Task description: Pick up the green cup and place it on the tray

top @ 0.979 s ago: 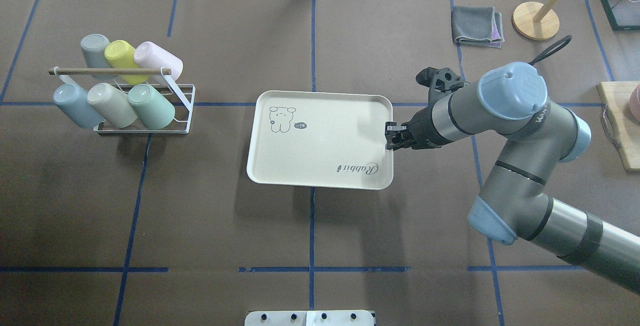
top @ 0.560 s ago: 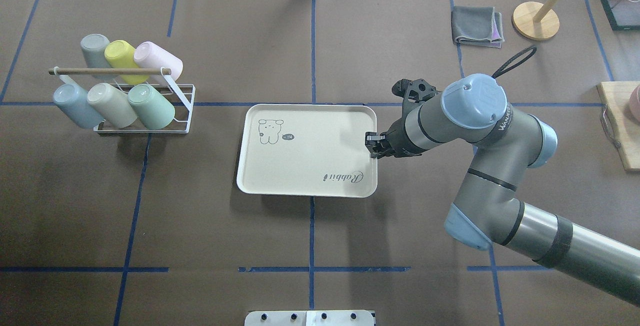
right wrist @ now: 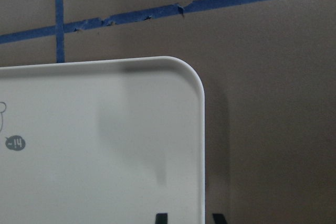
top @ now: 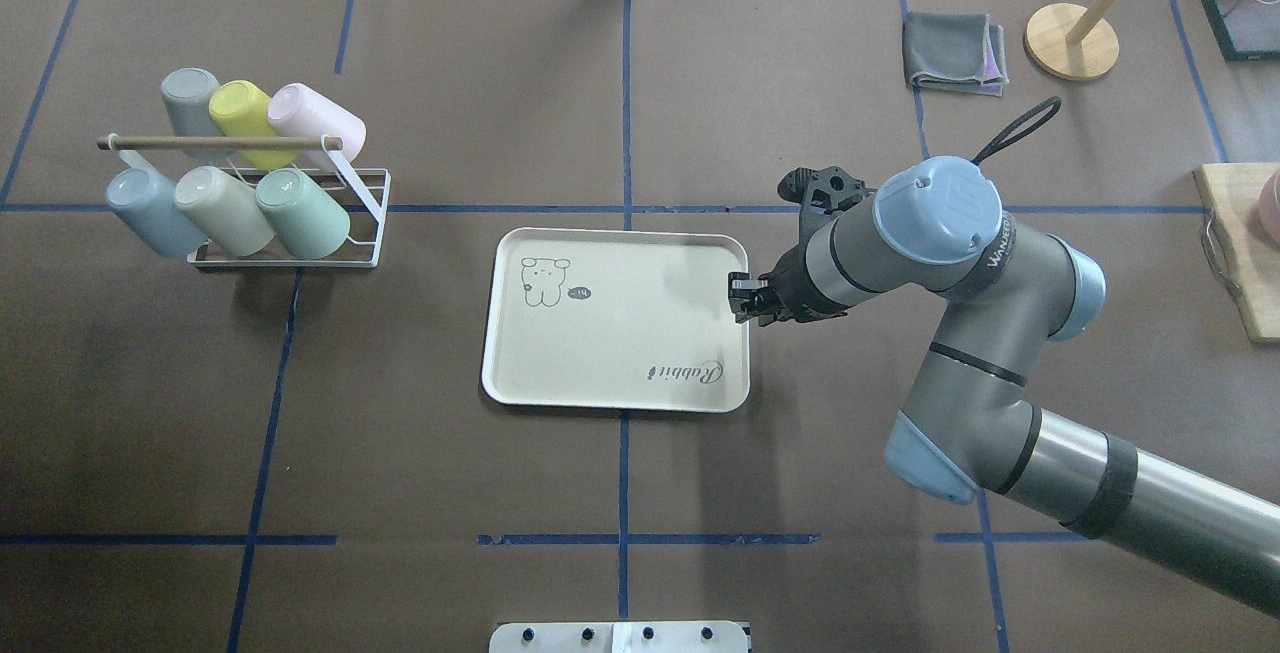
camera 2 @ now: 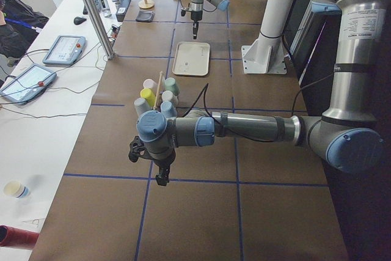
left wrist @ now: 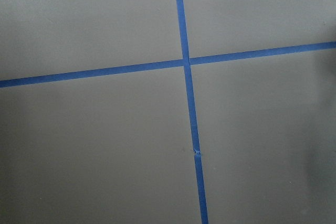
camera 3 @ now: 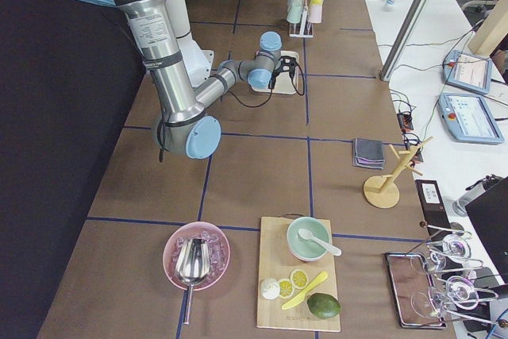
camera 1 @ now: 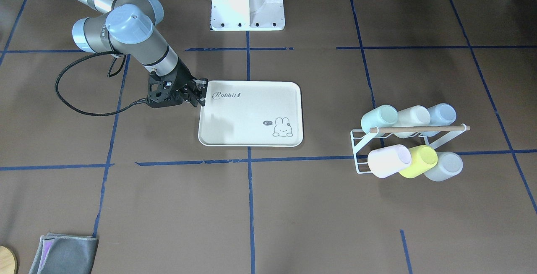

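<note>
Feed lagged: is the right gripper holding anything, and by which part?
The right gripper holds nothing; its opening fingers straddle the rim of the tray's short edge, at the Rabbit-script end.

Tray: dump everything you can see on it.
The tray is a cream-beige rectangle, plastic by the look, with rounded corners and a raised rim. Inside are a bunny drawing and "Rabbit" script at opposite corners. It lies flat on the brown table cover with nothing in it. The right pincer straddles the rim of the short side nearest the right arm.
</note>
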